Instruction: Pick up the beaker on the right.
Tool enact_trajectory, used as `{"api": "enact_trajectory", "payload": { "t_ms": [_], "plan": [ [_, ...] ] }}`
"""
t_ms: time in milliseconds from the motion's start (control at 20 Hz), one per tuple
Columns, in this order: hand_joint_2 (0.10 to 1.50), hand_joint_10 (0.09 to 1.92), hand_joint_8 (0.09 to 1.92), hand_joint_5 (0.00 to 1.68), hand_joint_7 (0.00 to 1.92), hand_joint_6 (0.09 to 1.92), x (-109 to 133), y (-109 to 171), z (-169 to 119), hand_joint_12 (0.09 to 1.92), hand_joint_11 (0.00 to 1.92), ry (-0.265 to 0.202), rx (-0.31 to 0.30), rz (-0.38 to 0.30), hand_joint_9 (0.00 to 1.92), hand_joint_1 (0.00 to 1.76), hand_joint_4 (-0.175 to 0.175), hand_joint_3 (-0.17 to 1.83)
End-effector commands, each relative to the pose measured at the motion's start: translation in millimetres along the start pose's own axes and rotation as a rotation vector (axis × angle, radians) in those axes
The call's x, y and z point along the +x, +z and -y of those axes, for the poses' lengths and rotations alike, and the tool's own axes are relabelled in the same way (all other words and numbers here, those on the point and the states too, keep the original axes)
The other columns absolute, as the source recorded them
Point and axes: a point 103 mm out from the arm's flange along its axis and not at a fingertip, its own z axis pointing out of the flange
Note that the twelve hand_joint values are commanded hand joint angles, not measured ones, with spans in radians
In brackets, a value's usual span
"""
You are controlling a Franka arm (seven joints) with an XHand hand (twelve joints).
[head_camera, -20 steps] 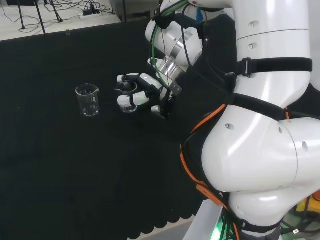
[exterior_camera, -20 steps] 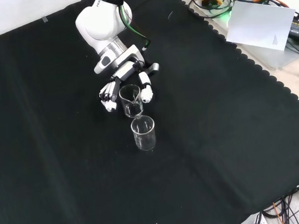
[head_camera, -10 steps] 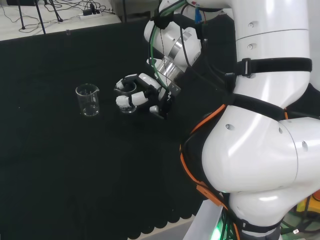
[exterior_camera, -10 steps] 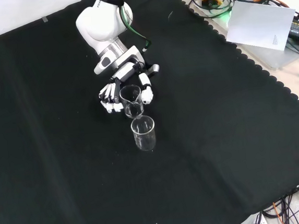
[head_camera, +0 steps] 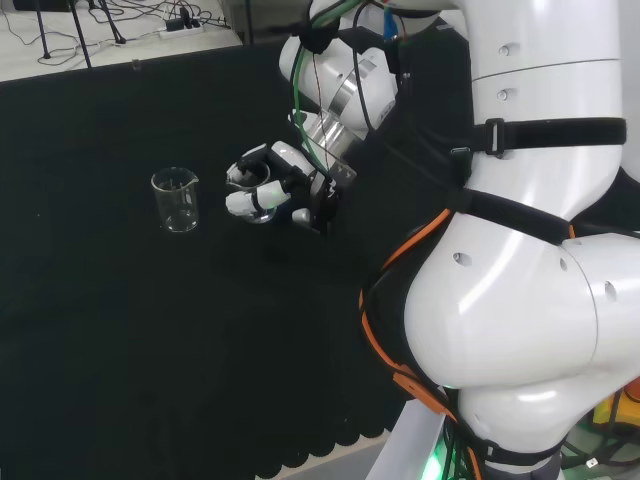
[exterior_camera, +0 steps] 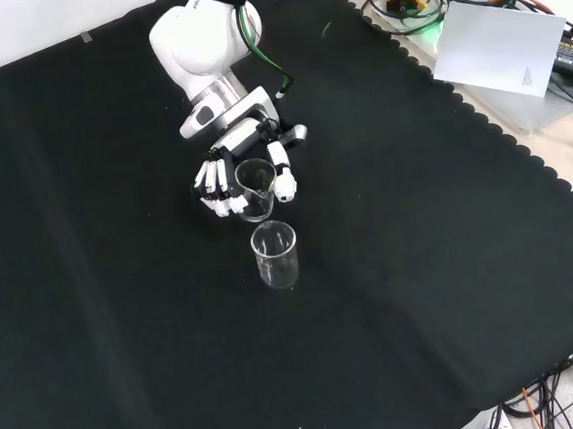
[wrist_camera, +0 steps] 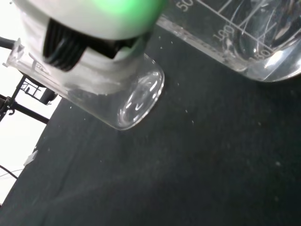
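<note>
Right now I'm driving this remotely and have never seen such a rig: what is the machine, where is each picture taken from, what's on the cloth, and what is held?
The machine is one white robot arm that ends in a black and white hand with fingers and a thumb. The head view looks over the arm from behind its base; the front view looks down on the black cloth from the opposite side; the wrist view sits by the palm, so the glass looks huge there. Two clear glass beakers are on the bench. The hand's fingers are curled round one beaker, with fingers on one side and the thumb on the other. The other beaker stands free and upright just in front of it in the front view, to its left in the head view.
</note>
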Motion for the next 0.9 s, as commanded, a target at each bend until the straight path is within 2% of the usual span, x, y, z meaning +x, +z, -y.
{"api": "enact_trajectory", "payload": {
  "t_ms": [50, 200, 350, 450, 600, 900],
  "plan": [
    [0.63, 0.47, 0.49, 1.43, 1.07, 0.35, 11, -6, -2, 1.13, 0.68, -0.003, -0.039, 0.031, 1.02, 1.16, 0.13, 0.61],
    [0.61, 0.31, 0.33, 1.48, 1.42, 0.27, 14, -12, -1, 0.95, 1.04, 0.002, -0.051, 0.042, 1.37, 1.19, 0.018, 0.63],
    [0.6, 0.2, 0.19, 1.52, 1.64, 0.18, 16, -17, -1, 0.79, 1.32, 0.003, -0.046, 0.046, 1.61, 1.21, -0.106, 0.64],
    [0.59, 0.17, 0.15, 1.54, 1.72, 0.14, 20, -21, -1, 0.74, 1.42, 0.0, -0.043, 0.048, 1.69, 1.22, -0.15, 0.65],
    [0.59, 0.16, 0.13, 1.55, 1.76, 0.12, 24, -25, -1, 0.71, 1.48, -0.005, -0.039, 0.051, 1.73, 1.22, -0.171, 0.65],
    [0.57, 0.14, 0.11, 1.57, 1.77, 0.09, 36, -37, 1, 0.7, 1.49, -0.021, -0.038, 0.062, 1.74, 1.22, -0.162, 0.67]
  ]
}}
